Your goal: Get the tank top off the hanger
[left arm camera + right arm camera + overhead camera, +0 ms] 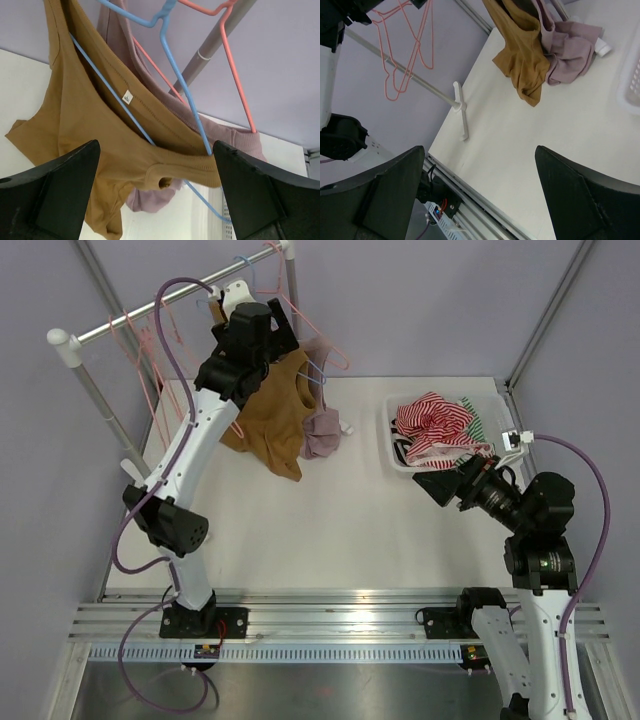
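White table [350, 530] with lavender walls all round, arms bolted to a metal rail [330, 620] at the near edge. Closest in on the right, the right gripper [480, 147] hangs high over the tabletop with its jaws spread wide and nothing in them. It sits just at the near corner of the white basket [392, 440], which is full of striped clothes [435, 425]. Between that basket and the hanging clothes there's a wide stretch of bare table, so the middle is where the open room is. Further back on the left, the left gripper [156, 142] is up at the brown tank top [75, 110], jaws wide apart and not pinching anything. The tank top is still on its blue hanger [172, 65], with the bottom end slumped on the table. Just beside it a mauve garment [322, 430] crowds in on a pink hanger [237, 80]. Both hang off the rack rod [120, 322] along the far left edge, close to the wall.
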Action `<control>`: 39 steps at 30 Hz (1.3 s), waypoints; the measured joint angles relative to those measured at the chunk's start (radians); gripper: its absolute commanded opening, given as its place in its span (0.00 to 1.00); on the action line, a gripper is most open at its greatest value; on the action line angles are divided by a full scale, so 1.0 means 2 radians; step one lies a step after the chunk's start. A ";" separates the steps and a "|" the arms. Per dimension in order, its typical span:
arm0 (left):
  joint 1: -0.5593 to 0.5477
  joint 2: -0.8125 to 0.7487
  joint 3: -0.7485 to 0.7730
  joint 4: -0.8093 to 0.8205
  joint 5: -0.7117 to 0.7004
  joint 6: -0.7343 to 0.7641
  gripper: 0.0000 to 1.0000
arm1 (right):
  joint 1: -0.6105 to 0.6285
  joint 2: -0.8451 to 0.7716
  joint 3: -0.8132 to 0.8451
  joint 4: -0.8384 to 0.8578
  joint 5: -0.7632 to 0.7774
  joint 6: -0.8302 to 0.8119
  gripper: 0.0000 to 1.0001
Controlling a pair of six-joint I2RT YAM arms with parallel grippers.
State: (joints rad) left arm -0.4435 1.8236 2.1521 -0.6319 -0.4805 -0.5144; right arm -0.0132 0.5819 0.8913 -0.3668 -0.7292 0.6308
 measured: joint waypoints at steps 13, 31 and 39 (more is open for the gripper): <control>0.000 0.104 0.111 0.006 -0.047 0.006 0.31 | 0.000 -0.016 -0.020 -0.039 -0.013 0.002 0.99; -0.004 0.084 0.097 0.015 -0.104 -0.013 0.00 | 0.000 -0.017 -0.021 -0.036 -0.022 0.001 1.00; -0.015 0.022 0.072 0.014 -0.104 -0.020 0.00 | 0.000 -0.017 -0.021 -0.035 -0.022 0.000 1.00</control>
State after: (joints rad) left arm -0.4740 1.8668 2.2959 -0.6029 -0.6880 -0.5537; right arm -0.0132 0.5488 0.8501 -0.4377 -0.7723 0.6315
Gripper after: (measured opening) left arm 0.021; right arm 0.993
